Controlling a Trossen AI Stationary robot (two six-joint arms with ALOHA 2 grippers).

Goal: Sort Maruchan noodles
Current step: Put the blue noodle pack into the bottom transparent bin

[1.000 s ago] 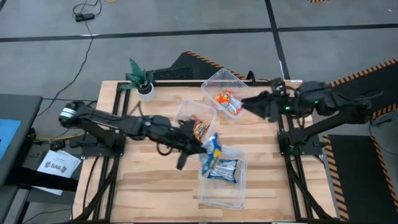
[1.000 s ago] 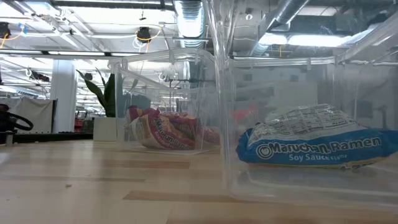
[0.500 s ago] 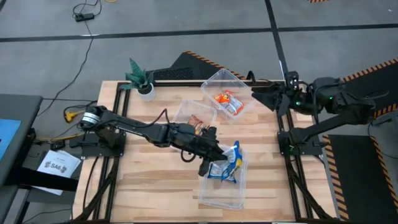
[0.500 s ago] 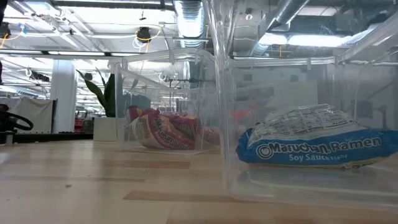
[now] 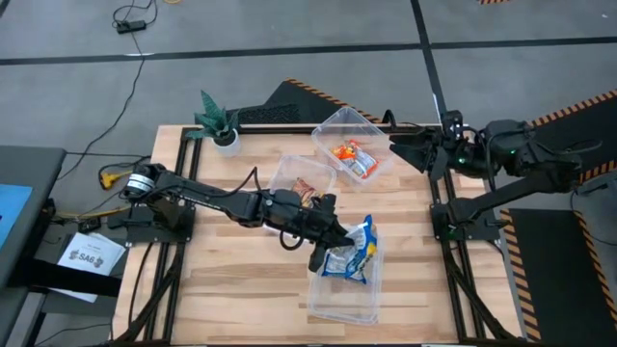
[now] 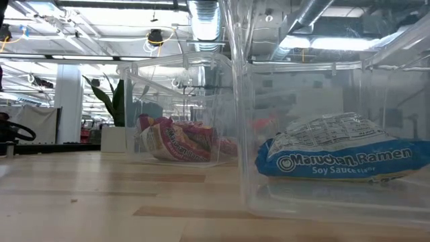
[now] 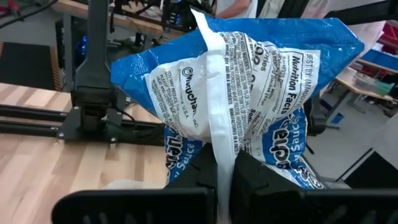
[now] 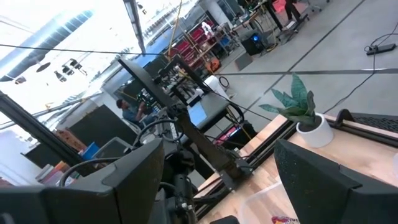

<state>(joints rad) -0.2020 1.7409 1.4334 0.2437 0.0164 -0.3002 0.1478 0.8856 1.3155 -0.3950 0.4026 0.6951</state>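
My left gripper [image 5: 326, 249] is shut on a blue-and-white Maruchan packet [image 5: 360, 245] and hangs over the near clear tub [image 5: 339, 301]. In the left wrist view the packet [image 7: 249, 81] fills the picture beyond the gripper [image 7: 225, 171]. A second blue-and-white packet [image 5: 339, 266] lies flat on that tub's floor, label readable in the low view [image 6: 336, 158]. The dark red-and-yellow packets [image 6: 176, 141] lie in the middle tub [image 5: 289, 173]. Orange-and-white packets [image 5: 351, 158] lie in the far tub [image 5: 333, 125]. My right gripper [image 5: 397, 146] waits open at the table's right edge. My left gripper pinches the packet's white back seam [image 7: 217, 149] between its two fingers [image 7: 199, 168]. It reaches in from the table's left, slanting down. The packet is lifted clear above the near tub, its printed back facing the wrist camera.
A small potted plant [image 5: 220, 123] stands at the table's far left corner. The three tubs run in a bent row from far to near, the middle one set to the left. Bare wood [image 5: 231, 280] lies on the near left of the table.
My left gripper has carried the blue-and-white packet toward the table's right and a little nearer, from beside the middle tub to above the near tub, then held still. My right gripper has drawn back toward the table's right edge, away from the far tub.
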